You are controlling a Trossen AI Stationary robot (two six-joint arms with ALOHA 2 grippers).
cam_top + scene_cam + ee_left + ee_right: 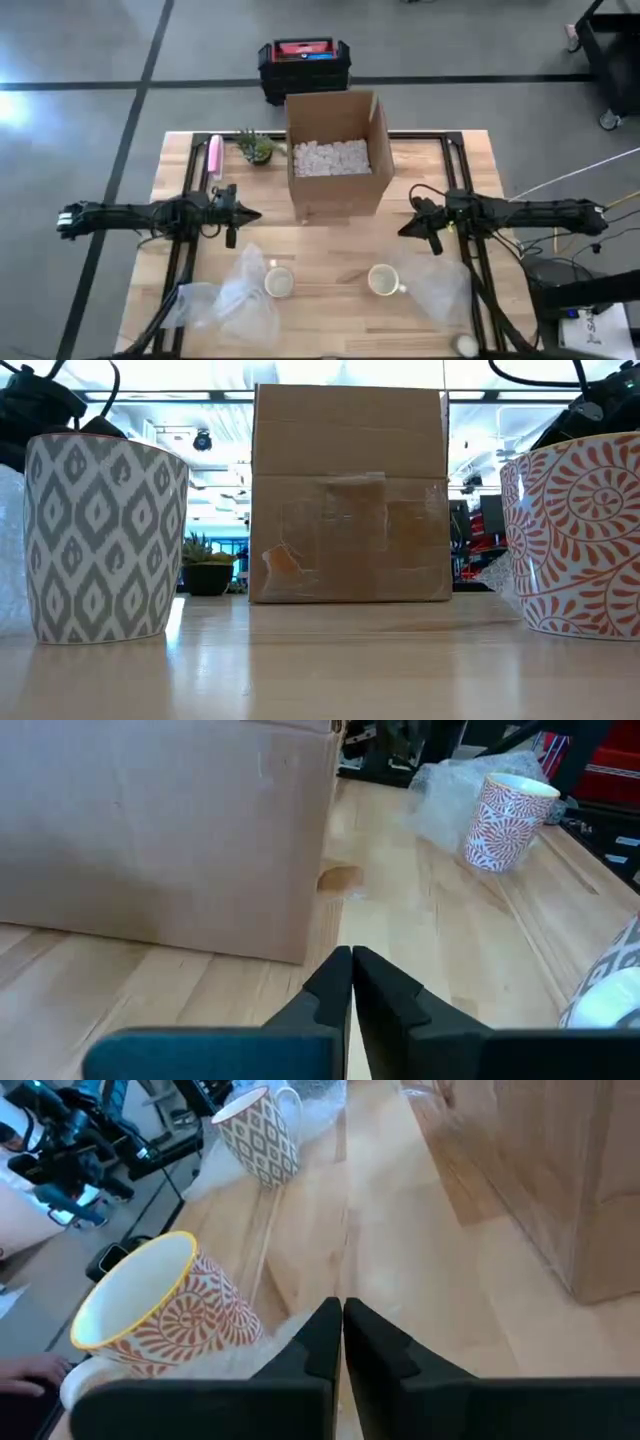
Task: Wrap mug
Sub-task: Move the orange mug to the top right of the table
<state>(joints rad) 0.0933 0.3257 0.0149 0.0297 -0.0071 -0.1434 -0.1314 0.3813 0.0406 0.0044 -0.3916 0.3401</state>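
Note:
Two mugs stand upright on the wooden table: a grey-patterned mug [278, 283] [103, 538] near the front left, against clear bubble wrap [232, 300], and an orange-patterned mug [383, 280] [578, 538] [165, 1315] at the front right, beside another clear sheet [440, 290]. My left gripper [257, 214] [351, 960] hovers shut left of the cardboard box [337, 150], behind the grey mug. My right gripper [403, 232] [341, 1310] hovers shut right of the box, behind the orange mug. Neither touches anything.
The open cardboard box, holding white packing peanuts [330, 157], stands at the table's centre back. A small potted plant [256, 147] and a pink object [214, 155] sit at the back left. A black and red crate [305, 62] lies on the floor beyond the table.

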